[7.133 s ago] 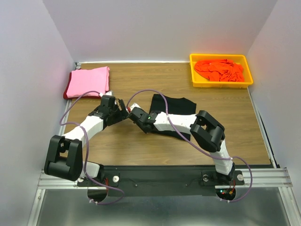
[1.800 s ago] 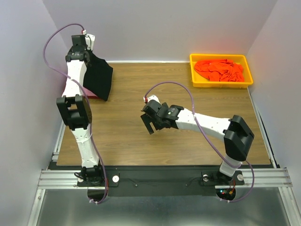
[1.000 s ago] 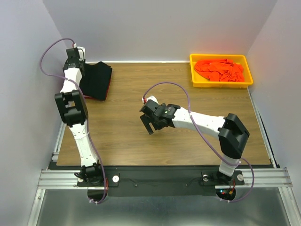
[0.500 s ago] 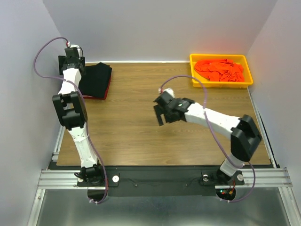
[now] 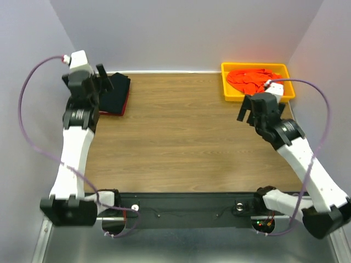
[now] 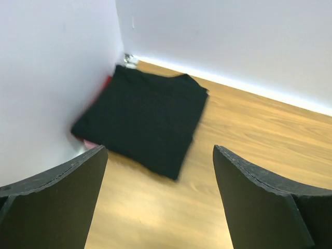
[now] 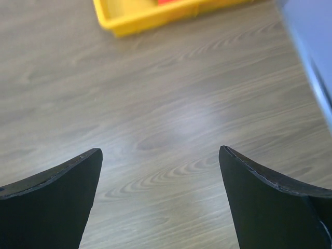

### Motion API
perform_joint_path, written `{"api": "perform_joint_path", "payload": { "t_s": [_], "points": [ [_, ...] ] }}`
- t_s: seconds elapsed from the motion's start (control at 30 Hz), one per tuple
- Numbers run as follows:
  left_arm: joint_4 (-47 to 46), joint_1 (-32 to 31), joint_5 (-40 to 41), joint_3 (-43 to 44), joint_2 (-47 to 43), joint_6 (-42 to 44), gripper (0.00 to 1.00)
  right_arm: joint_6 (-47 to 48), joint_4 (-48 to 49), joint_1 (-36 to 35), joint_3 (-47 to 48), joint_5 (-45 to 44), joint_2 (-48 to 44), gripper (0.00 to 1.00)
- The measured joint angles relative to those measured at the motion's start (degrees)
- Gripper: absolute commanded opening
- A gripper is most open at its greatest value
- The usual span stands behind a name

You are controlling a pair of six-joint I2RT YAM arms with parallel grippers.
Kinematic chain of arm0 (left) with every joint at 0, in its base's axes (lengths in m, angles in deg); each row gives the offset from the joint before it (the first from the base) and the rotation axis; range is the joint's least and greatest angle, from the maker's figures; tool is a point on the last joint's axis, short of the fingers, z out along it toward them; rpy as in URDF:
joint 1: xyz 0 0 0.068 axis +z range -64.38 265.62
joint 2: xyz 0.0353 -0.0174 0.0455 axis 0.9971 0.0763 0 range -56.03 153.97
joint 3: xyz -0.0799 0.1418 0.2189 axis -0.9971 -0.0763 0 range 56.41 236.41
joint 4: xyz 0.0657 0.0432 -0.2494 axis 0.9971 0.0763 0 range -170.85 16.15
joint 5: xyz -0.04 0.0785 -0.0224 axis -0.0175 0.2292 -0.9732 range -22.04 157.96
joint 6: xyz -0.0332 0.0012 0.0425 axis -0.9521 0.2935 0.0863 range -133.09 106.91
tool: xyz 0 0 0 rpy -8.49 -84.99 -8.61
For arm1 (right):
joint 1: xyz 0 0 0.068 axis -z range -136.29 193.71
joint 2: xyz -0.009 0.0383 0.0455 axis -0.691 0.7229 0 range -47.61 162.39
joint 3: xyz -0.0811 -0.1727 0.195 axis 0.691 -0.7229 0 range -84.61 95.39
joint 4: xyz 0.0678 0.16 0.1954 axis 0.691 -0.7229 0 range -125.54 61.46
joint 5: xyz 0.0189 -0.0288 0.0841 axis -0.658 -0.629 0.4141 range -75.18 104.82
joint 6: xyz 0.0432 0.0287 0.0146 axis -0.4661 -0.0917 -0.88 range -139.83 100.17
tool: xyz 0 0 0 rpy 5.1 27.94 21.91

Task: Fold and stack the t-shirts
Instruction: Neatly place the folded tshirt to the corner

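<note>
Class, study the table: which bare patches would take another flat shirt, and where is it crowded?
Widest free patch: the middle of the table, between the black t-shirt at far left and the yellow tray of orange t-shirts at far right. The near strip by the arm bases is bare. Crowded: both far corners.

One wooden table (image 5: 181,137), with few things to count.
One black t-shirt (image 5: 115,90) lies on top at 10 o'clock, with the edge of one red t-shirt (image 5: 112,113) showing under it. One yellow tray (image 5: 258,98) sits at 2 o'clock; the orange t-shirts (image 5: 255,81) in it make one heap, too tangled to count. One left gripper (image 6: 160,150), one right gripper (image 7: 161,153), two fingers each.
</note>
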Motion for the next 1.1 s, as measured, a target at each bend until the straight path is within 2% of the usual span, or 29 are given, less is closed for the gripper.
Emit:
{"api": "perform_joint_path", "payload": {
  "t_s": [0.2,0.43,0.5,0.63,0.8,1.1],
  "points": [
    [5.1,-1.5,-0.2,-14.6,-25.2,-7.2,0.95,2.2,-0.6,0.2,0.0,-6.5,-13.7,1.00],
    [13.7,-1.4,1.5,-17.2,-51.3,-10.9,0.96,7.9,2.4,0.2,-3.1,-7.7,-30.5,1.00],
    [16.3,-1.4,2.1,-17.3,-55.9,-11.6,0.96,9.7,3.7,0.2,-4.3,-6.6,-35.0,1.00],
    [21.0,-1.4,4.0,-17.7,-61.1,-13.4,0.96,12.5,5.9,0.2,-5.7,-4.4,-40.8,1.00],
    [25.4,-1.4,7.5,-18.3,-63.6,-15.7,0.99,15.2,7.2,0.2,-6.9,-1.7,-41.2,1.00],
    [27.0,-1.4,10.6,-18.1,-67.3,-18.4,0.99,17.2,7.4,0.2,-9.5,1.6,-41.6,1.00]
  ]
}}
